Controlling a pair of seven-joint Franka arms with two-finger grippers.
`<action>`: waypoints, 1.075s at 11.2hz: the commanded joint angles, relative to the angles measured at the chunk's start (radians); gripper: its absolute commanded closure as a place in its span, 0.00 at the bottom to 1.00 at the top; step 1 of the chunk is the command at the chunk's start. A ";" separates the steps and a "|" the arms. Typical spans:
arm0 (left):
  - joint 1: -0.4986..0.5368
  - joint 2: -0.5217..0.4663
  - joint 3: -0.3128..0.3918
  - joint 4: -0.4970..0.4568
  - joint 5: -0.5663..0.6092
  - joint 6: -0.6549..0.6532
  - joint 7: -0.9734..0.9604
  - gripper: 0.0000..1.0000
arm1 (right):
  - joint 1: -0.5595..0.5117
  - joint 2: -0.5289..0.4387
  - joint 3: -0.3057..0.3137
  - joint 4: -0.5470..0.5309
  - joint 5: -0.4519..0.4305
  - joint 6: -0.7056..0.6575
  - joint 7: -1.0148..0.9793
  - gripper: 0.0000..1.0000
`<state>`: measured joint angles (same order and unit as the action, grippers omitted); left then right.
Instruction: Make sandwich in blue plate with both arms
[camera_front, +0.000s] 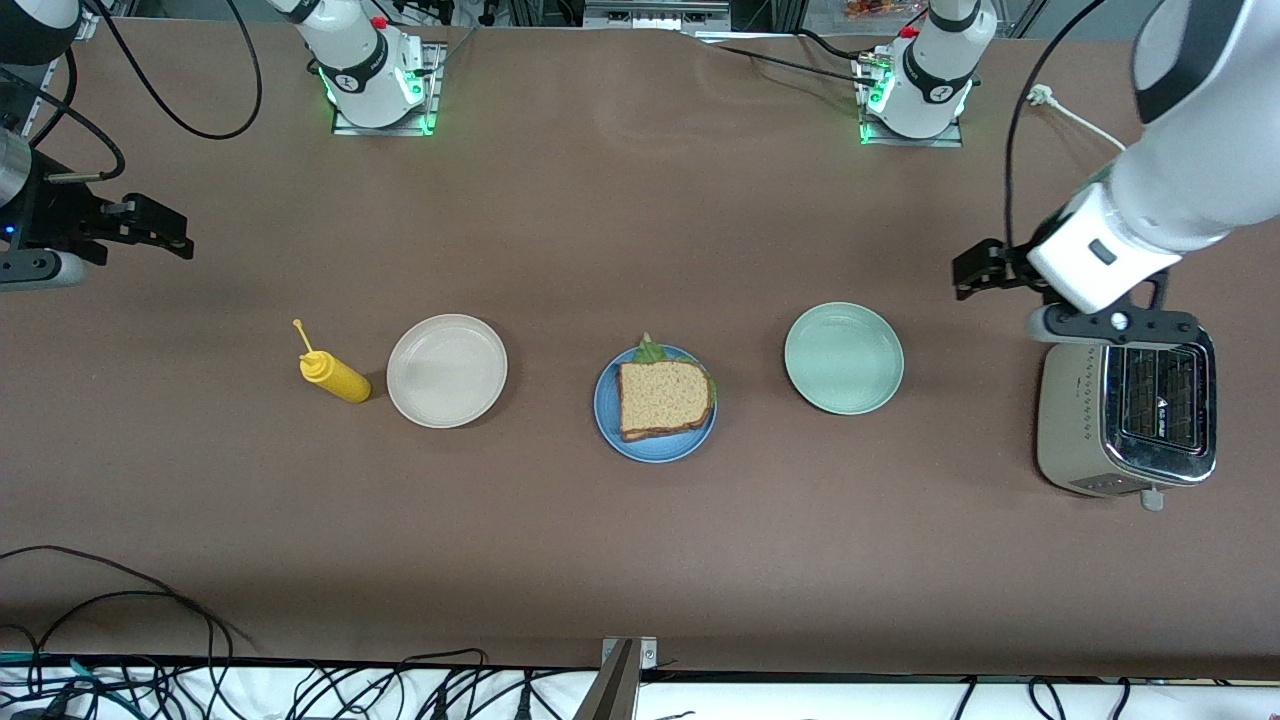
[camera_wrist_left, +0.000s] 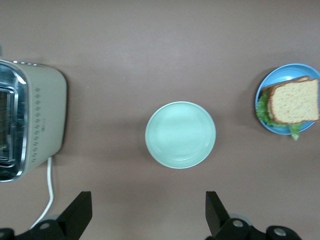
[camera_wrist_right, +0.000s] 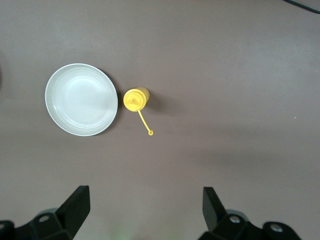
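Note:
The sandwich (camera_front: 663, 397), brown bread slices with green lettuce (camera_front: 648, 351) poking out at the edges, lies on the blue plate (camera_front: 655, 447) at the table's middle. It also shows in the left wrist view (camera_wrist_left: 295, 102) on the blue plate (camera_wrist_left: 283, 75). My left gripper (camera_front: 965, 272) (camera_wrist_left: 148, 212) is open and empty, up in the air over bare table beside the toaster. My right gripper (camera_front: 170, 235) (camera_wrist_right: 145, 210) is open and empty, up over bare table at the right arm's end.
A beige plate (camera_front: 447, 370) (camera_wrist_right: 81, 99) and a yellow squeeze bottle (camera_front: 334, 377) (camera_wrist_right: 135, 99) stand toward the right arm's end. A pale green plate (camera_front: 843, 358) (camera_wrist_left: 180, 134) and a silver toaster (camera_front: 1125, 417) (camera_wrist_left: 27, 120) stand toward the left arm's end. Cables hang along the front edge.

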<state>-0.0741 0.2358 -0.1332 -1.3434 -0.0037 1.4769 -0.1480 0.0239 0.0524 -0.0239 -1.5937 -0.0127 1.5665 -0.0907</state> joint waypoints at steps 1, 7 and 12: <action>0.000 -0.061 0.055 -0.066 0.021 -0.007 0.115 0.00 | -0.001 0.009 0.005 0.029 -0.018 -0.016 -0.017 0.00; 0.057 -0.119 0.087 -0.163 0.010 0.002 0.225 0.00 | -0.002 0.009 0.004 0.031 -0.020 -0.016 -0.017 0.00; 0.063 -0.302 0.122 -0.430 0.017 0.134 0.269 0.00 | -0.004 0.009 0.001 0.031 -0.023 -0.013 -0.017 0.00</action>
<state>-0.0150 0.0485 -0.0402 -1.6255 -0.0037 1.5499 0.0596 0.0241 0.0528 -0.0229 -1.5926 -0.0182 1.5666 -0.0922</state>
